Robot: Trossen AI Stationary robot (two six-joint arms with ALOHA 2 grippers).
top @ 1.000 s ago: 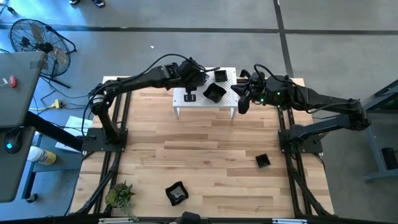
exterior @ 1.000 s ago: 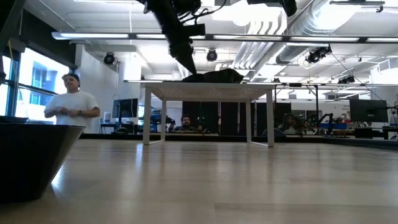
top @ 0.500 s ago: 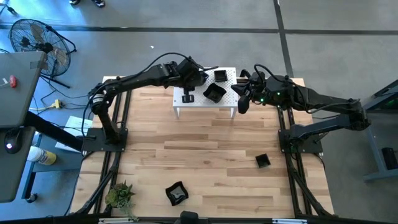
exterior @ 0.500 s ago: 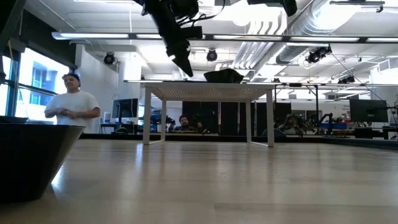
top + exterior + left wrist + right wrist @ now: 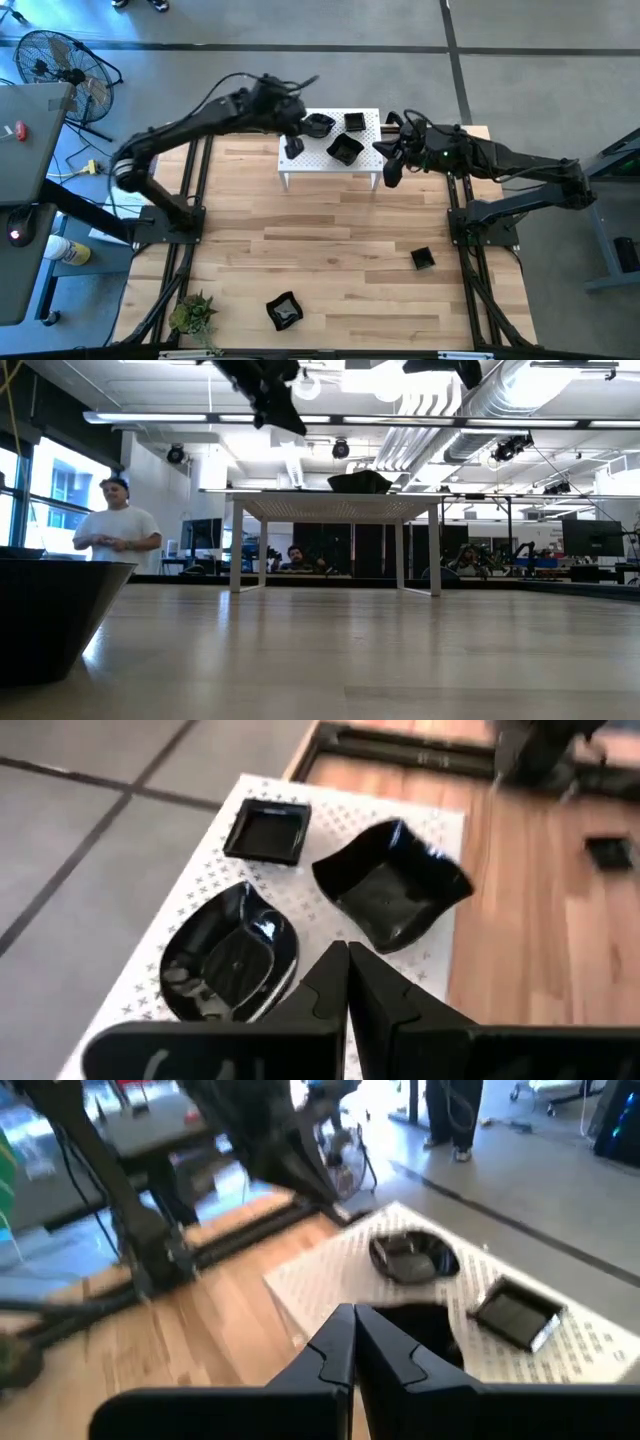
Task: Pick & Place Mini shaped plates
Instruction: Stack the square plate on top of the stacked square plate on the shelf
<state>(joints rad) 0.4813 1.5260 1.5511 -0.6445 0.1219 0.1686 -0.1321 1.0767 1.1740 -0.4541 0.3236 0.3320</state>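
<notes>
A wooden table point(image 5: 330, 250) seen from above, with a dark robot arm reaching in from each side toward a white perforated rack point(image 5: 365, 158) at the far edge.

At the near left corner sits a small green plant point(image 5: 192, 313). A wavy-edged black plate point(image 5: 285, 310) lies near the front edge, just left of centre.

The left gripper point(image 5: 292, 146) hangs above the rack's left end, its two fingers pressed together with nothing between them. Its wrist camera looks down past the closed fingers point(image 5: 330, 988) onto three glossy black plates on the rack: a rounded plate point(image 5: 230, 955) on the left, a deep wavy-edged plate point(image 5: 392, 888) in the middle, and a small square plate point(image 5: 266, 829) farther back.

From overhead, the rounded plate point(image 5: 319, 125) sits far left on the rack, the square one point(image 5: 354, 122) to its right, and the wavy one point(image 5: 345, 150) nearer the front.

The right gripper point(image 5: 390, 170) waits just off the rack's right end, fingers closed on nothing.

A small square plate point(image 5: 422, 259) lies alone on the table toward the near right.

From table height, a person point(image 5: 115, 535) stands in the room beyond, on the left.
</notes>
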